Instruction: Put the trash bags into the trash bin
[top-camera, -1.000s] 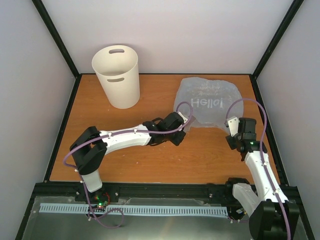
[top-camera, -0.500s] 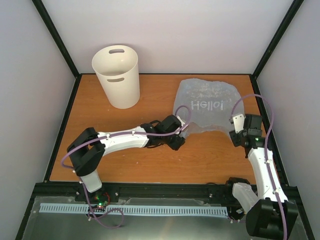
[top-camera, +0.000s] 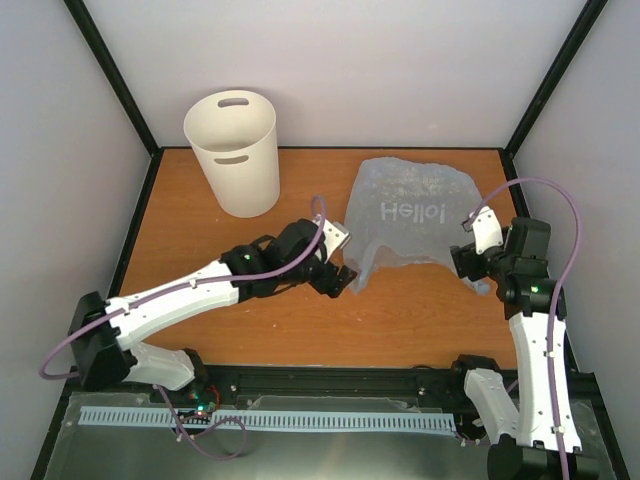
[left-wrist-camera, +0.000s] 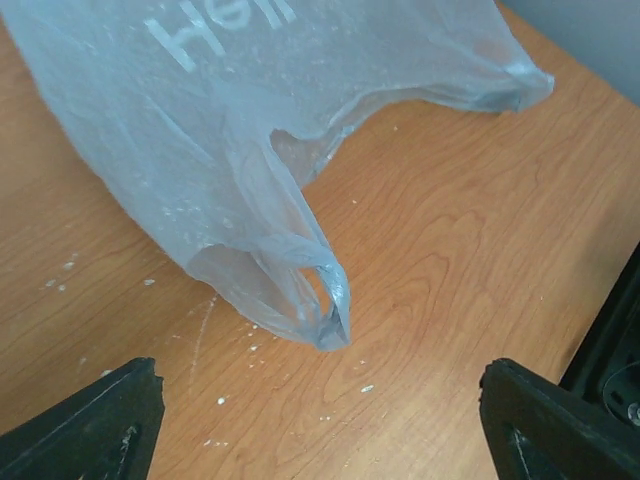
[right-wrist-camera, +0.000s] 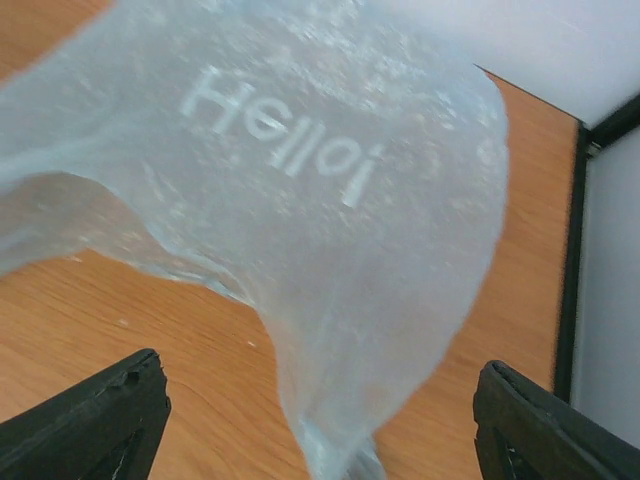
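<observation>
**Bag flat on the counter, both end effectors wide open: here's where I figured it could go sideways**

The trash bag (top-camera: 410, 210) lay on the far right part of the counter (top-camera: 420, 310), well apart from the trash bin (top-camera: 235, 150) standing in the far left corner.

My worries: the film looked thin and crinkly, so a pinch could catch just one layer or slide right off. The bag also looked wider than the bin's mouth, so it might drape over the rim or knock the light bin over instead of dropping in.

The left end effector (top-camera: 343, 258) had its jaws spread wide and held nothing. The bag's handle loop (left-wrist-camera: 318, 300) sat just ahead of it, between the fingers' lines. The right end effector (top-camera: 472, 250) was just as wide and empty, with the bag's other strap lying on the counter well below its fingers.
</observation>
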